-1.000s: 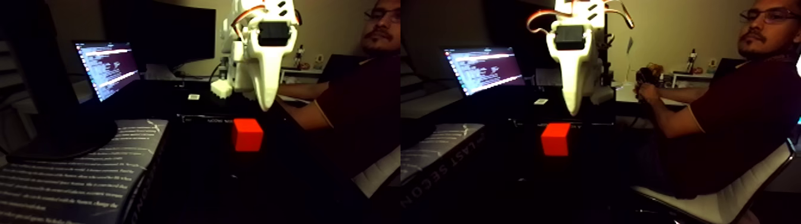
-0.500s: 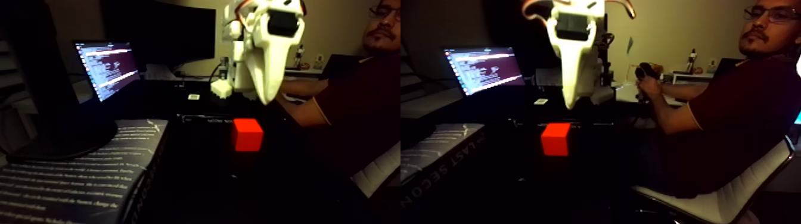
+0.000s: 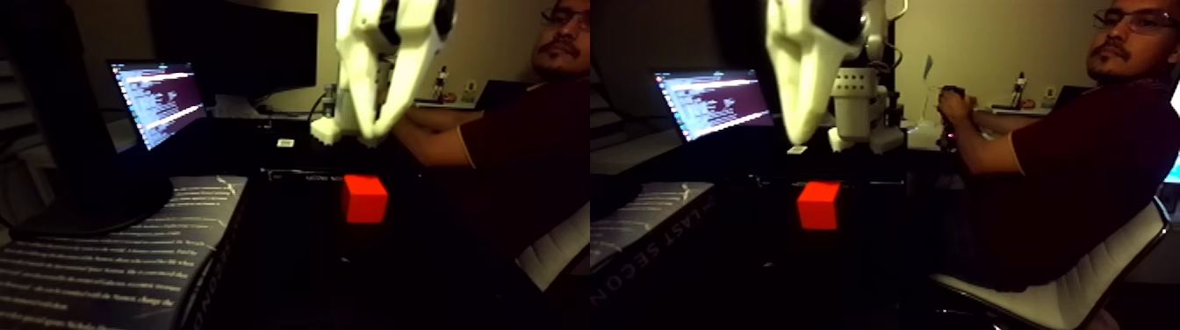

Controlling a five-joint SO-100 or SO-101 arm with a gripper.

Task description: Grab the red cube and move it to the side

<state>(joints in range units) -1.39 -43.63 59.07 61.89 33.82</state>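
Jaws of the white gripper: blurred, pointing down, holding nothing; opening cannot be told. Red cube: resting on the dark counter, apart from the jaws, at 6 o'clock below their tips in the fixed view.

The white claw hangs near the top centre of the fixed view's left half, tip pointing down and tilted slightly. Its fingers look pressed together, though motion blur makes that uncertain. It holds nothing.
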